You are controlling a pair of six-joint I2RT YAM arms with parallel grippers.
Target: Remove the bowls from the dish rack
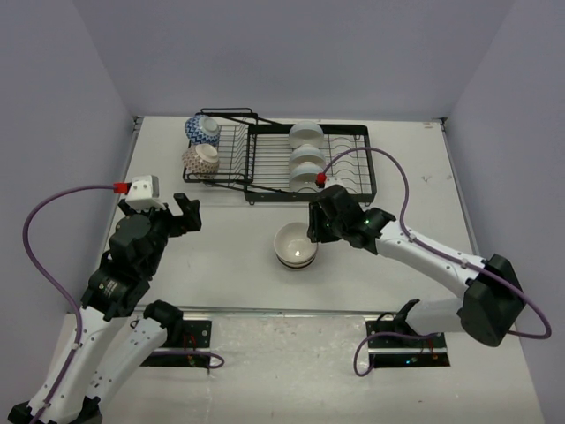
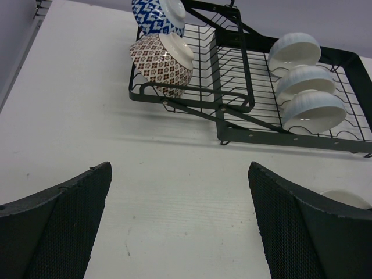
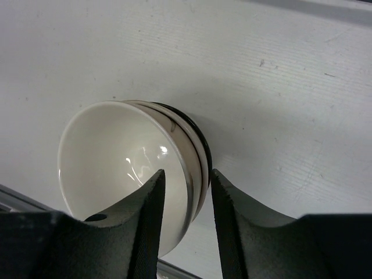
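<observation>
A stack of bowls (image 1: 296, 245) stands on the table in front of the black wire dish rack (image 1: 353, 132). The top bowl is cream-white, and one below it has a dark band (image 3: 197, 142). My right gripper (image 3: 187, 172) straddles the stack's right rim, one finger inside the top bowl (image 3: 116, 163) and one outside, jaws slightly apart. Three white bowls (image 1: 305, 155) stand on edge in the rack's framed section. A blue-and-white bowl (image 2: 156, 14) and a reddish-brown patterned bowl (image 2: 161, 63) lie in the smaller angled section. My left gripper (image 2: 180, 168) is open and empty over bare table.
The rack (image 2: 232, 110) sits at the back of the table near the rear wall. The stack's rim (image 2: 346, 199) shows at the right edge of the left wrist view. Purple cables loop off both arms. The table's near edge lies in front of the stack.
</observation>
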